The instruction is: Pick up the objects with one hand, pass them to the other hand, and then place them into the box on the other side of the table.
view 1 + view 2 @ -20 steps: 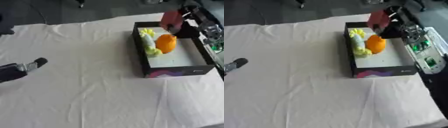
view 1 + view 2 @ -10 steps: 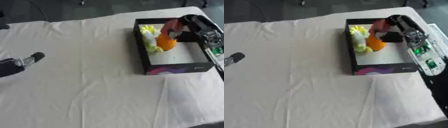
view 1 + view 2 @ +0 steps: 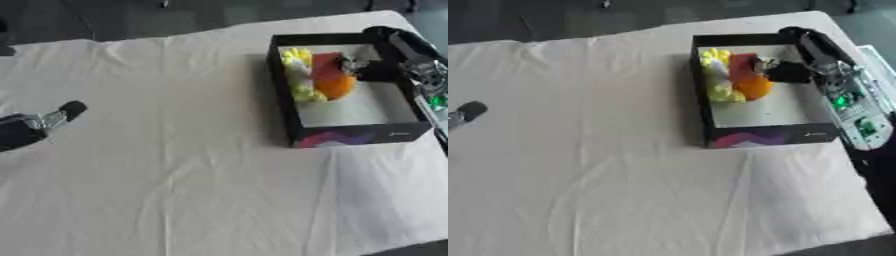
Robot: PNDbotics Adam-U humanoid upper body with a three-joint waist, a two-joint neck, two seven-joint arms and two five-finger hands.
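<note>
- On the right side of the table [image 3: 175, 165], which is covered with a creased white cloth, stands a black-walled box [image 3: 284, 95] with a pale floor and a coloured pattern on its near wall.
- Inside the box, against its left wall and toward the far end, lie a yellow object [image 3: 297, 57], a yellow-green object [image 3: 306, 93] nearer the viewer, an orange round object [image 3: 334, 86] just beside them, and a red object [image 3: 325, 64] at the orange one's far side.
- Reaching over the far right corner of the box, the right hand [image 3: 785, 71] sits low inside it, its dark fingers at the right edge of the red and orange objects.
- Whether those fingers are touching the red object or just apart from it cannot be told, and neither can it be told whether they are spread or closed.
- Along the box's right wall runs the right forearm [image 3: 850, 102], with green lights showing on it.
- Near the left edge of the left eye view, well apart from the box, the left hand [image 3: 48, 119] rests low over the cloth; it holds nothing, and its fingers are too little seen to tell if they are curled.
</note>
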